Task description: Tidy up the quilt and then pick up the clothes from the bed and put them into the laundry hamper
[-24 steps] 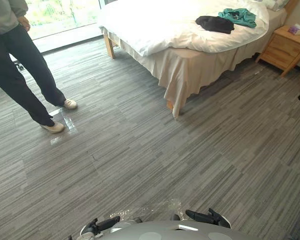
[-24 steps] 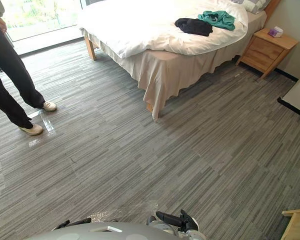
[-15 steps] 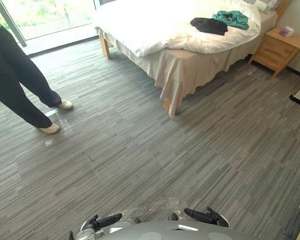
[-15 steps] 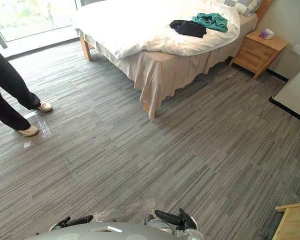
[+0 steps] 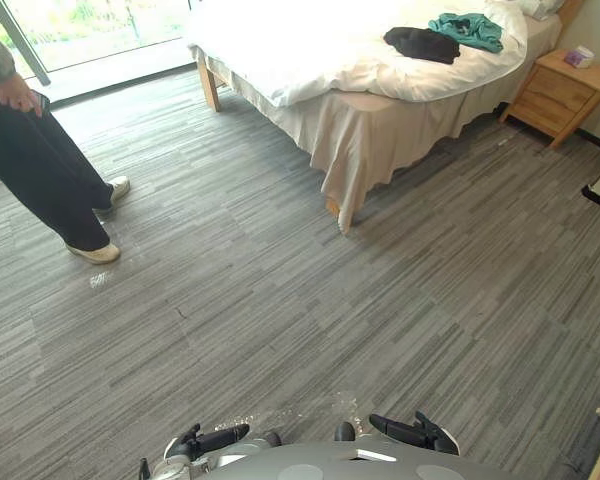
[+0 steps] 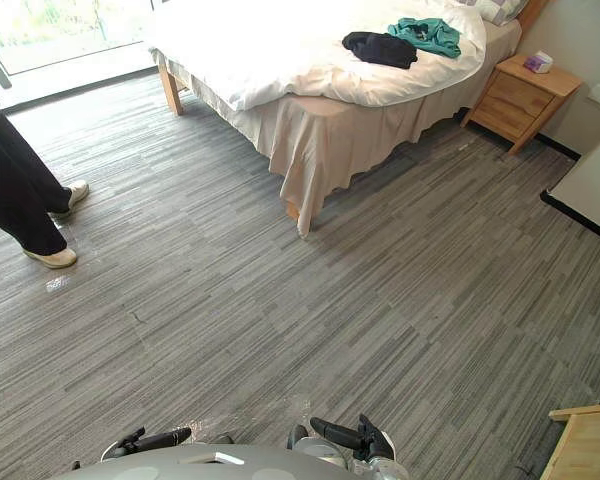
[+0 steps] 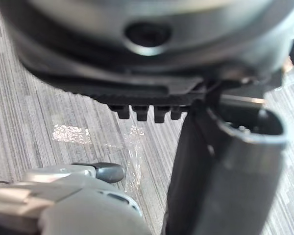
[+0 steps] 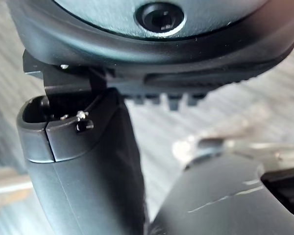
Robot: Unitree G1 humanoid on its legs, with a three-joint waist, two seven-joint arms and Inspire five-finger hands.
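Person (image 5: 38,170) has drawn the feet closer together. Left hand (image 5: 218,439) and right hand (image 5: 408,432) hang low, fingers straight, empty. Black garment (image 5: 423,44) and teal garment (image 5: 467,30) lie side by side on quilt (image 5: 300,50).

Eye views, looking down from head, share floor (image 5: 280,300) and distant bed (image 5: 380,70). Wrist views hug left hand (image 7: 225,166), right hand (image 8: 83,161); floor beyond.

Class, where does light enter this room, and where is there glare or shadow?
Left eye view: daylight floods through the bright window; a glare patch shines on the grey striped floor by the person's pale shoe. Right eye view: shadow falls beside the white-quilted bed.
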